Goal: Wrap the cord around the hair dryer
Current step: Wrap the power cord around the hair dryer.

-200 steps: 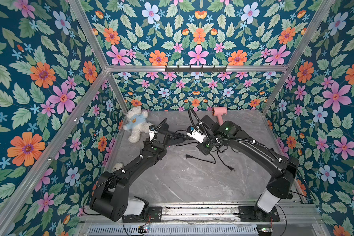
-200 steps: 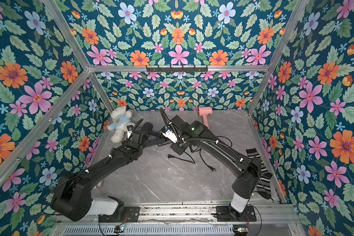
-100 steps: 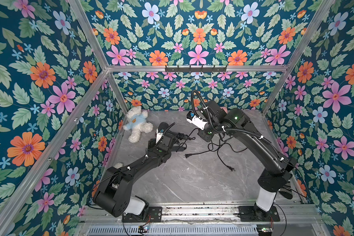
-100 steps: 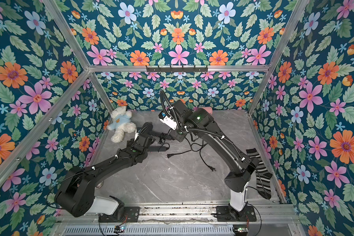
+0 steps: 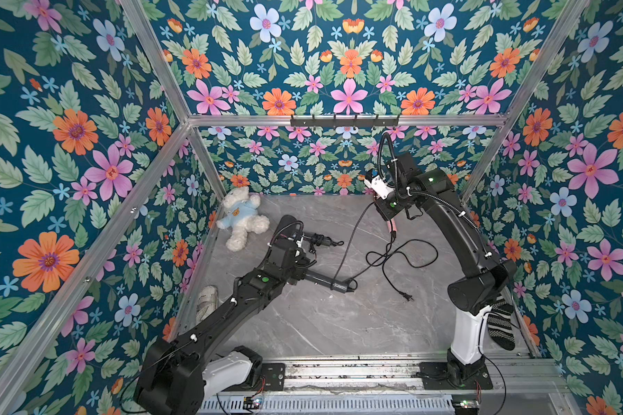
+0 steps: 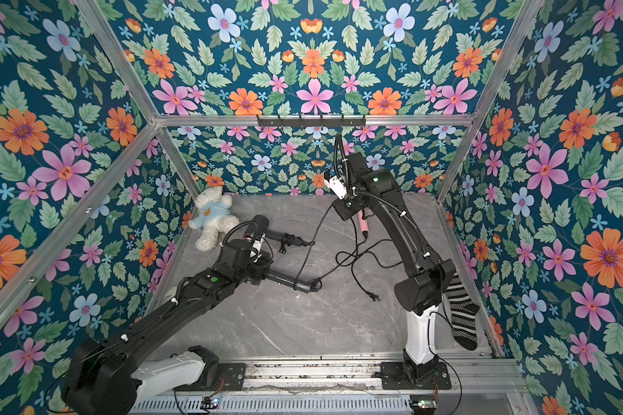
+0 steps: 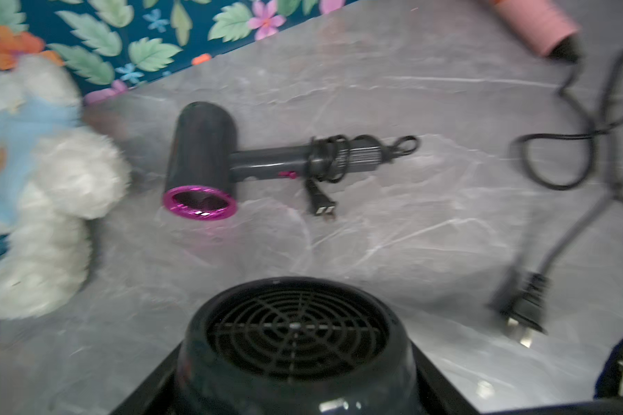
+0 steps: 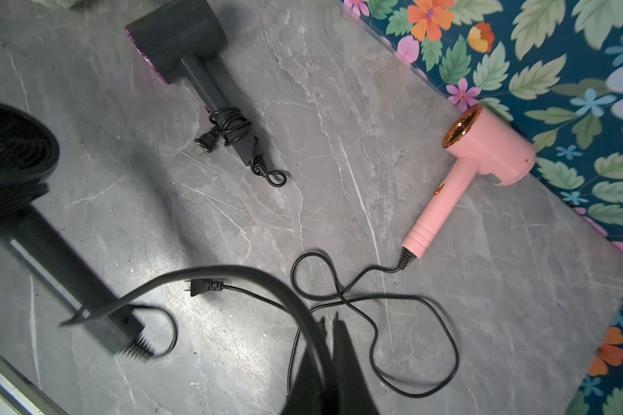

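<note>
Crosswise, hair dryer (image 5: 321,281) handle rightward, cord (image 5: 350,237) up to right jaws.

paired high overviews, close seemingly downward wrist views, shared tabletop (image 5: 339,323)

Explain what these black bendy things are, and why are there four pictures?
They are two robot arms with pinchers, called grippers. Two pictures look down from above and show the whole scene. The other two come from small cameras on the arms' wrists, so they see things close up.

The left gripper is clamped on a black hair dryer. The right gripper pinches that dryer's cord and holds it up off the table.

On the grey marble table lie a second hair dryer with a magenta ring, already wrapped, a pink hair dryer, and a white teddy bear. A striped sock is by the right arm's base.
</note>
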Robot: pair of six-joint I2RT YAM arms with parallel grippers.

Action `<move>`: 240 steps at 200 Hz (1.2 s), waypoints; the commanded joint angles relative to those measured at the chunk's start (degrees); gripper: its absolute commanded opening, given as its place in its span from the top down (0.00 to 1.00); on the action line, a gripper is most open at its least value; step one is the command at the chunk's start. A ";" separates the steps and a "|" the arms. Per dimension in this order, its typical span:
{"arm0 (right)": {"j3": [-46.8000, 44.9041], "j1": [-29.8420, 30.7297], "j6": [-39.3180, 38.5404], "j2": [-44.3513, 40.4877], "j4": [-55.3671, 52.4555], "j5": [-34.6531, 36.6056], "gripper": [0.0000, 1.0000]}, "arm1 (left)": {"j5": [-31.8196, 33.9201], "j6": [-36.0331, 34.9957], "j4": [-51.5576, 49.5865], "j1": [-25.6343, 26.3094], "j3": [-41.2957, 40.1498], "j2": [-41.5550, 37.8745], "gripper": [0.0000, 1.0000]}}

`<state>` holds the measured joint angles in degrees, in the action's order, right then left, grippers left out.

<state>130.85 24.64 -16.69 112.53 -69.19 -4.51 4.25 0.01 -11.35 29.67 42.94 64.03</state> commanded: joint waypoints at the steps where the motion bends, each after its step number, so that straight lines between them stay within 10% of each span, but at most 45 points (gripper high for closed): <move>1: -4.61 -1.78 1.95 -0.69 4.99 -4.35 1.00 | -18.85 0.17 2.26 -1.90 -0.58 -2.75 1.00; 55: -28.23 -3.07 7.23 -5.81 16.33 -6.75 1.00 | -32.58 23.98 18.27 -16.04 -3.92 -8.03 1.00; 112: -47.86 3.33 10.22 -10.33 22.36 -4.00 1.00 | -24.22 45.07 29.38 -17.37 -3.60 1.78 1.00; 184: -54.46 19.54 13.72 -19.76 16.70 0.80 1.00 | 14.97 43.16 6.22 -14.38 2.18 3.04 1.00; 240: -45.44 27.10 12.71 -21.42 7.59 6.09 1.00 | 33.31 34.84 0.09 -10.38 2.25 6.25 1.00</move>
<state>82.35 50.52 -3.44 91.79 -55.11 -2.20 23.94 38.37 -9.34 17.43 45.15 69.17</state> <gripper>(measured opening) 0.073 0.769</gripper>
